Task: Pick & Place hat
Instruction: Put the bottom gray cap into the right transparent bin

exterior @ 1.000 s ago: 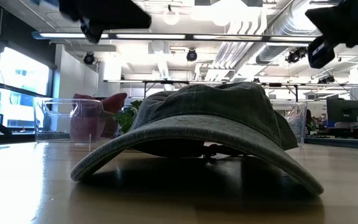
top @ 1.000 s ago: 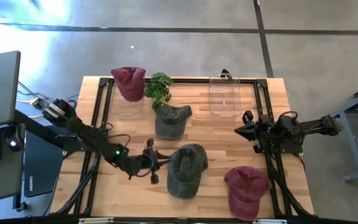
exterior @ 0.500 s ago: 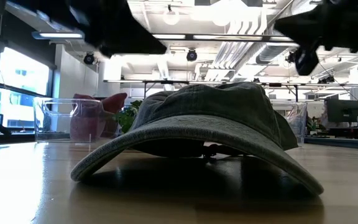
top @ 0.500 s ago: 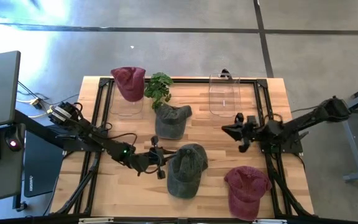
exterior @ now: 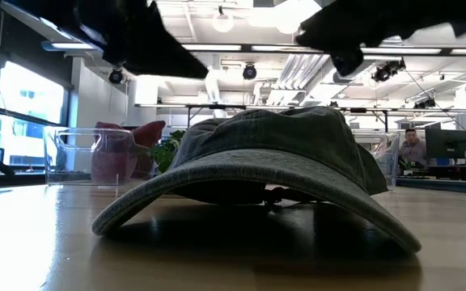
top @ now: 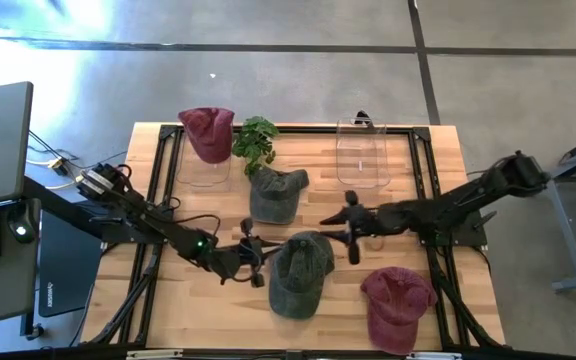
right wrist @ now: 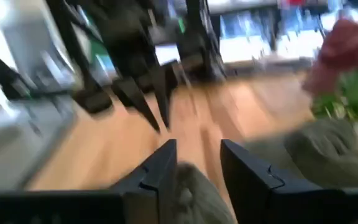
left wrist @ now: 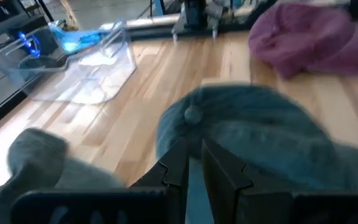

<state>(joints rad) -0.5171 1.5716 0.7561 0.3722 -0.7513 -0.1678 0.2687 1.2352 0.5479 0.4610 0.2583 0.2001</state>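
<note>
High view: both grippers close on the grey hat

You have the grey hat (top: pixel 299 273) lying near the front middle of the tabletop (top: pixel 438 160), crown toward the back and brim toward the front edge, so its long axis runs front to back. Your left gripper (top: pixel 250 262) sits just beside the hat's left flank, nearer than the other arm; in its wrist view the fingers (left wrist: pixel 178 163) stand only a narrow slit apart with nothing between them, pointing at the crown. Your right gripper (top: pixel 352 235) hangs just off the crown's back right corner, fingers parted wider and empty.

For room, you have bare wood between the hat and the left rail. Behind lies a second grey hat (top: pixel 273 192), close to the crown. A red hat (top: pixel 396 303) lies near on the right. The clear bin (top: pixel 361 152) at the back right looks empty, well apart from your left gripper.
</note>
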